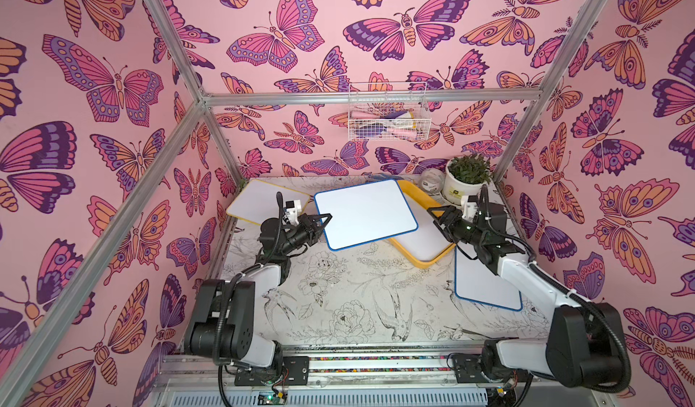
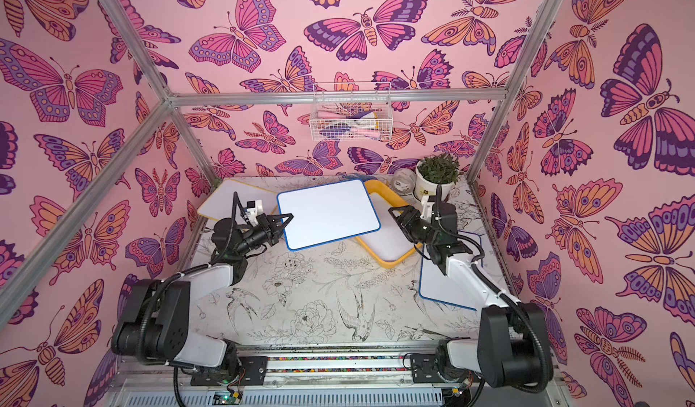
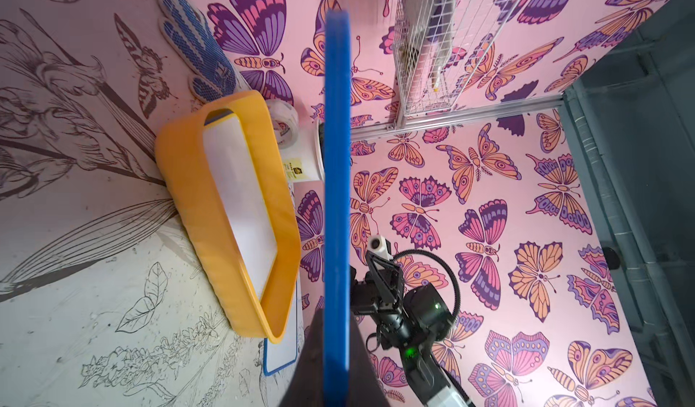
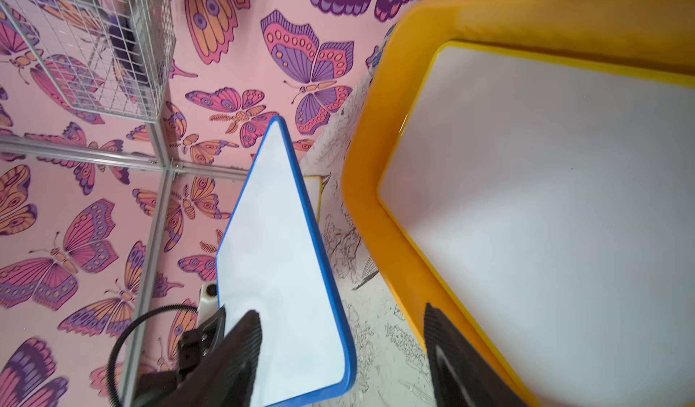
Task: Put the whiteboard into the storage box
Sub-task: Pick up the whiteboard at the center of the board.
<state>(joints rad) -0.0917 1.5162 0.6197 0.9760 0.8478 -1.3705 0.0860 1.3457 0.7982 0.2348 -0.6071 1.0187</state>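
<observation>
Your whiteboard (image 1: 365,213), blue-rimmed, is held clear of the table (image 1: 338,296), roughly level and partly over the box (image 1: 425,263), not in it. The left gripper (image 1: 323,222) is clamped on its edge. The box already holds a yellow-rimmed board (image 1: 425,232). The right gripper (image 1: 436,215) is well above the box, fingers apart and empty. Another blue board (image 1: 485,284) lies under the right arm (image 1: 526,273).
</observation>
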